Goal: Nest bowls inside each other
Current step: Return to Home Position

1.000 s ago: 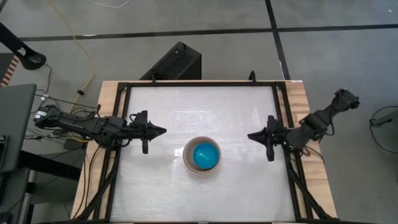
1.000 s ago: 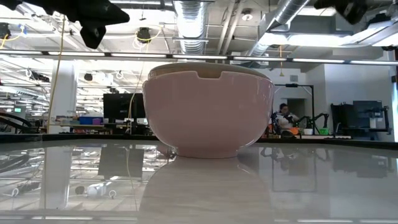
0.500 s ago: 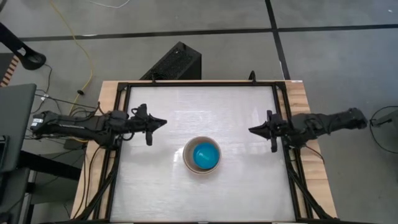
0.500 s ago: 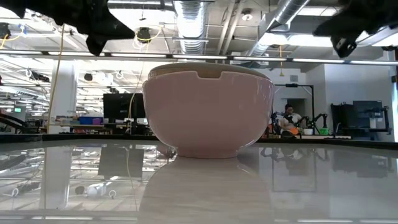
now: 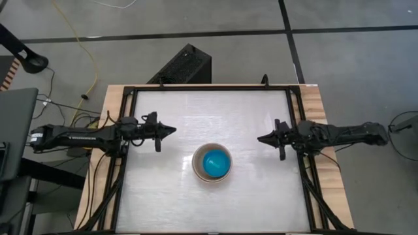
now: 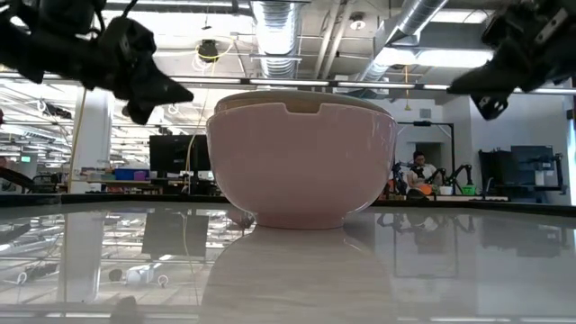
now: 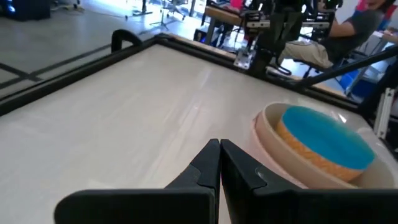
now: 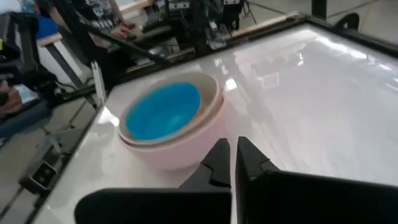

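The bowls stand nested in one stack [image 5: 212,164] on the white table, a little nearer than its middle. A pale pinkish bowl [image 6: 301,162] is outermost and rests on its foot. A bright blue bowl [image 5: 216,163] is innermost, with a cream rim [image 7: 273,134] and an orange wall between them. My left gripper [image 5: 171,130] hovers shut to the stack's left, level and pointing right. My right gripper [image 5: 260,138] hovers shut to the stack's right, pointing left. Both are well clear of the stack [image 8: 171,118] and hold nothing.
A black rail frame [image 5: 128,98] runs around the table top. A black box [image 5: 186,65] stands on the floor beyond the far edge. A person [image 6: 417,171] sits in the room behind. Bare table lies on all sides of the stack.
Both grippers have sunk toward the table and stayed shut. My right arm has swung and straightened, so it now lies level and points at the table's left side. My left gripper has shifted slightly toward the far edge. The stack has kept still.
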